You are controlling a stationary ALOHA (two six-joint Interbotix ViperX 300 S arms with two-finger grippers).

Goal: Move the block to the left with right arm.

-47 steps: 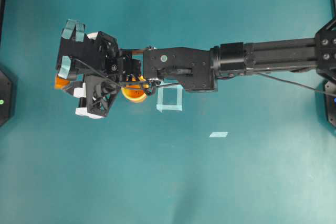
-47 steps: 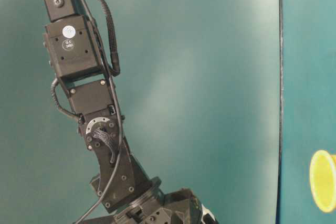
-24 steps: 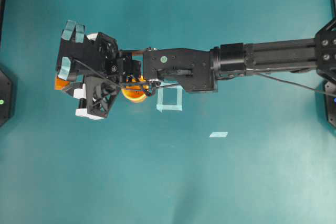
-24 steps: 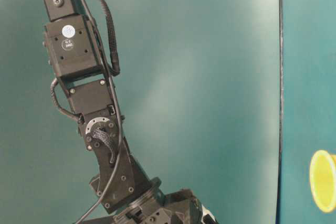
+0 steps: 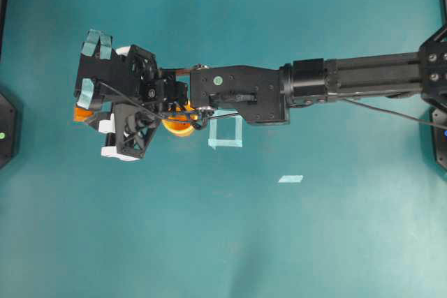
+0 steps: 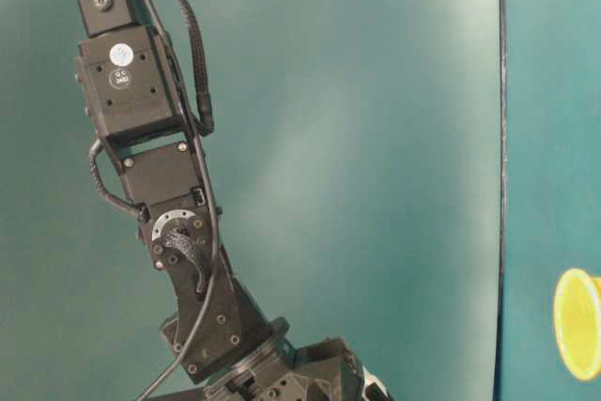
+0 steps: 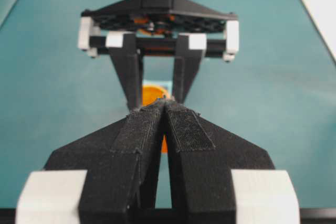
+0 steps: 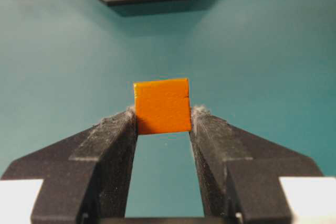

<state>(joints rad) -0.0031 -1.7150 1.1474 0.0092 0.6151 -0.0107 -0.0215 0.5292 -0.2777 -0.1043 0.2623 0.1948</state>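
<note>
1. Over the last second I saw almost nothing change: the right arm [image 5: 314, 85] sat stretched across the bench [image 5: 223, 242] just as it had, and the block [image 8: 161, 106] had not shifted in its hold.
2. My right claw [image 8: 163, 121] was clamped on the block, one pad against each side face, the block sitting at the very tips.
3. In the overhead view the block [image 5: 82, 112] showed only as an orange sliver under the claw [image 5: 89, 106], well left of the tape square [image 5: 225, 132] and past the cup [image 5: 178, 123], which sat mostly hidden under the wrist, just left of the square.
4. I judged that the carry to the left was as good as finished and that what remained was to set the block down and let go. I could not tell whether it was already resting on the bench or was still above it.
5. My left claw [image 7: 167, 109] was parked with its fingers pressed together, holding nothing, facing the right claw from further left of the square.
6. Open bench lay all round the square, wide below it, where only a tape scrap [image 5: 290, 179] lay.
7. Further left of the block the room ran short: the left arm's base [image 5: 7, 127] stood at that edge, so I reckoned a straight retreat back over the square was the safe exit, minding the cup under the wrist.
</note>
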